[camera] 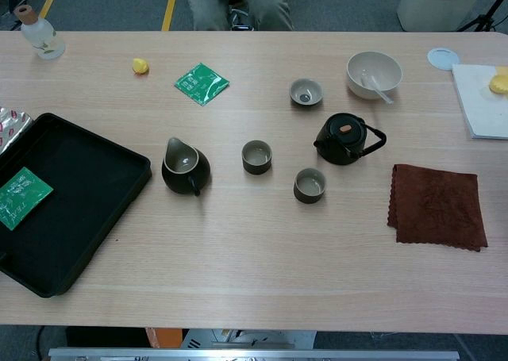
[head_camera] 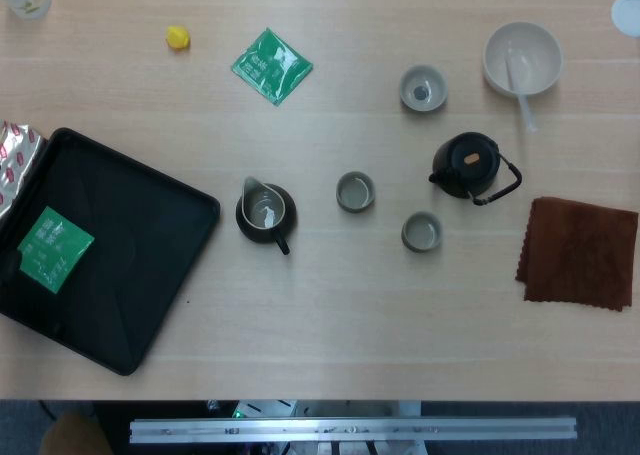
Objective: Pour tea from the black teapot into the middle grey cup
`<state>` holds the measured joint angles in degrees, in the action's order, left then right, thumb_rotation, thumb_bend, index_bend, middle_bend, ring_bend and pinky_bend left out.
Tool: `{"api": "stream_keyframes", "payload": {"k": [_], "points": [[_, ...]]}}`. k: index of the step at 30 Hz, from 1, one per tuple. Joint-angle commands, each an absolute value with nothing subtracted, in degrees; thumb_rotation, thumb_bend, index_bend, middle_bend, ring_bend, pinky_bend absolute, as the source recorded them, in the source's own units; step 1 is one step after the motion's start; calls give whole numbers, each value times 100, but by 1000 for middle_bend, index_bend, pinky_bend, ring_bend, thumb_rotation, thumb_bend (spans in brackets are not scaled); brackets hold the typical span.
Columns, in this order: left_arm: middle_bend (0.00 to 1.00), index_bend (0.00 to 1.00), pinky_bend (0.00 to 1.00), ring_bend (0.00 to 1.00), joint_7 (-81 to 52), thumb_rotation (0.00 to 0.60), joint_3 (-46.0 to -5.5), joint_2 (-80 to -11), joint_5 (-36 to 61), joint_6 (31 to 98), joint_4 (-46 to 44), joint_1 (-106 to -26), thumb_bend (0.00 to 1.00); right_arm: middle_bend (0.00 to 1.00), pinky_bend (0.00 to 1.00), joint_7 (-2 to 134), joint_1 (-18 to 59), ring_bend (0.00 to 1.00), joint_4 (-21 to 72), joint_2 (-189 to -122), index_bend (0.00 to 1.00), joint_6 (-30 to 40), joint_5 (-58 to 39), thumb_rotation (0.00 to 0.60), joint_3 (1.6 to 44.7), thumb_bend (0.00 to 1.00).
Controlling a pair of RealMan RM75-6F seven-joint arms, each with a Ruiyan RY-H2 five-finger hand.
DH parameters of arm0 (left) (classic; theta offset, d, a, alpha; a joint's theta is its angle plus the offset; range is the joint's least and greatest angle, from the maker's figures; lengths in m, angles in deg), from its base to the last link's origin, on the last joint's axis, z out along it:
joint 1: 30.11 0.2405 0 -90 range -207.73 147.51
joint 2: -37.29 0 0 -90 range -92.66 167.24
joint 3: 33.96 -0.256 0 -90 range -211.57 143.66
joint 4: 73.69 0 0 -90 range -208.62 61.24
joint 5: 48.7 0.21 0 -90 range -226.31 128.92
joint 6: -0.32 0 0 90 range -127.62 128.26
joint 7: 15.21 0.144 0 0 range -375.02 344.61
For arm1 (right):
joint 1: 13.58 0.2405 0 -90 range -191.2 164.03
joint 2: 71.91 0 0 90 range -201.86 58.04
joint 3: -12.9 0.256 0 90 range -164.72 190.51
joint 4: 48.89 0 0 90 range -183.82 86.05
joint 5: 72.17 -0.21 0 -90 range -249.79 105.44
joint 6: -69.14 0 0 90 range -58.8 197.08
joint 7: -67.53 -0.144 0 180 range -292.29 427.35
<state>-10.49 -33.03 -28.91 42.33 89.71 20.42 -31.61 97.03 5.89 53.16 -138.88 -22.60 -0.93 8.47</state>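
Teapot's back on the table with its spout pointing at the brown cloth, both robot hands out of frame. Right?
Not quite. The black teapot does stand on the table and no robot hand shows in either view, but the head view shows its spout pointing the other way, left toward the middle grey cup. Its handle is the side nearer the brown cloth.

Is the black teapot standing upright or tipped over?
Upright: the black teapot sits flat on the table, its lid on top.
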Motion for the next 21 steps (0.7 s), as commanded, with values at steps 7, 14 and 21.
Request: {"api": "stream_keyframes", "payload": {"k": [7, 14, 21], "points": [[165, 93, 71, 70, -936, 600, -3399, -2876, 4356, 9059, 2168, -3108, 266, 505, 141, 9061, -267, 369, 5100, -13688, 478, -2718, 292, 600, 673, 325], [165, 93, 72, 70, -883, 600, -3440, -2839, 4350, 9091, 2255, -3061, 267, 505, 141, 8814, -485, 369, 4952, -13636, 478, -2590, 331, 600, 801, 325], [165, 93, 72, 70, -867, 600, -3412, -2788, 4296, 9133, 2290, -3035, 267, 505, 141, 8739, -594, 369, 4914, -13613, 478, -2470, 399, 600, 981, 325]]}}
